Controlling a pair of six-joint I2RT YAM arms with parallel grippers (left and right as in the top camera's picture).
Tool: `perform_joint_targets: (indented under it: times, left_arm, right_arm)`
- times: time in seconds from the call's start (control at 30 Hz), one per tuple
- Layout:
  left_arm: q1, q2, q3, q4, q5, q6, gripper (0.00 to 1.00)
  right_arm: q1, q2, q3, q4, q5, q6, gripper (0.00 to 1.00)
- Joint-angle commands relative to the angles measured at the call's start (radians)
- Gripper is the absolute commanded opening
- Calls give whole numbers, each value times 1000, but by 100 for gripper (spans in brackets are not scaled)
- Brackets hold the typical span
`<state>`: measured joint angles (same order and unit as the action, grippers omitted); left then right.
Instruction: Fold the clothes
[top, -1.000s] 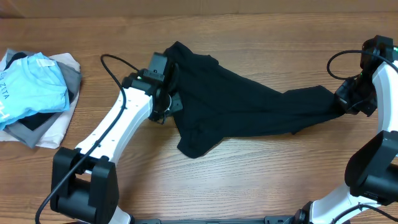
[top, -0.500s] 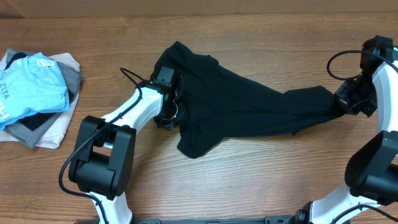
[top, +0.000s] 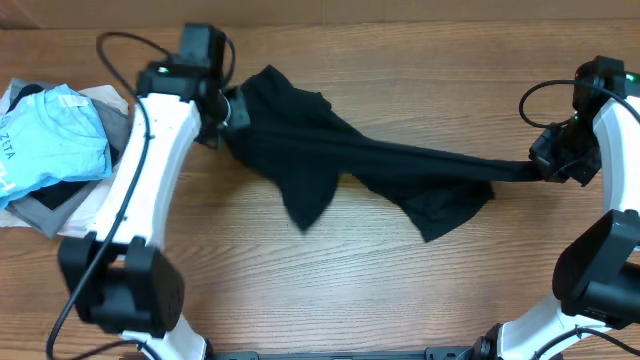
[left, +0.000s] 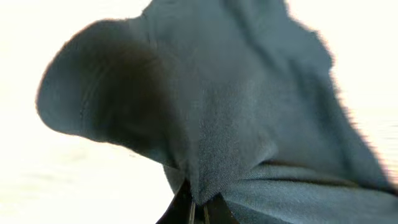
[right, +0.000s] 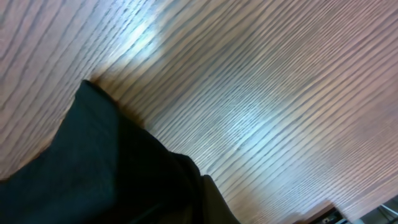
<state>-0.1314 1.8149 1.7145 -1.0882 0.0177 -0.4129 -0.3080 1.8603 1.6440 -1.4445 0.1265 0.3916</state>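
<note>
Up at the far left of the desk (top: 400, 300), the left claw (top: 231, 108) is clamped on one end of the black garment (top: 330, 150). Its wrist camera shows the dark fingertips (left: 179, 214) pressed close together at the bottom edge with a pinch of cloth caught between them. The fabric rises from there in soft, blurred folds.

Over at the right edge, the right claw (top: 537, 166) has hold of the other end. From above, the cloth narrows to a thin twist that runs straight into it. On its own wrist camera I cannot make out the fingers; only a dark mass of cloth fills the lower left corner, with bare wood grain beyond it.

Between the two claws the garment is drawn into a taut band slanting from upper left down to the right. Two loose flaps spread below that band, one near the left end and a wider one past the middle. Whether they touch the wood I cannot tell.

The white left arm (top: 150, 170) reaches up the left side, a black cable (top: 120, 45) looping over its wrist. The right arm (top: 612, 125) bends in from the right edge.

Just beside the left arm, at the desk's left edge, sits a stack of clothes (top: 95, 190) in greys and white, with a light blue shirt (top: 55, 140) on top.
</note>
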Motion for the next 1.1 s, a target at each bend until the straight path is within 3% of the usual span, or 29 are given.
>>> perform_joint_targets:
  times: [0.0, 0.33, 0.53, 0.57, 0.77, 0.9, 1.07]
  left_arm:
    - [9, 28, -1, 2, -111, 25, 4]
    - [0, 101, -2, 127, -95, 5, 4]
    - [0, 20, 21, -74, -77, -6, 4]
    - [0, -42, 28, -168, -64, -6, 4]
    - [0, -241, 28, -364, -40, -9, 4]
    - [0, -302, 28, -246, -62, -14, 4]
    - [0, -241, 10, 6, -111, -14, 4]
  right_arm:
    - [-21, -26, 25, 5, 82, -3, 4]
    - [-21, -26, 25, 2, 82, -8, 4]
    - [-21, -26, 25, 3, 82, -25, 4]
    - [-21, -26, 25, 2, 82, -25, 4]
    - [-21, -26, 25, -13, 82, -26, 4]
    - [-21, -26, 25, -2, 82, -26, 4]
    - [-20, -26, 25, 24, 71, -26, 4]
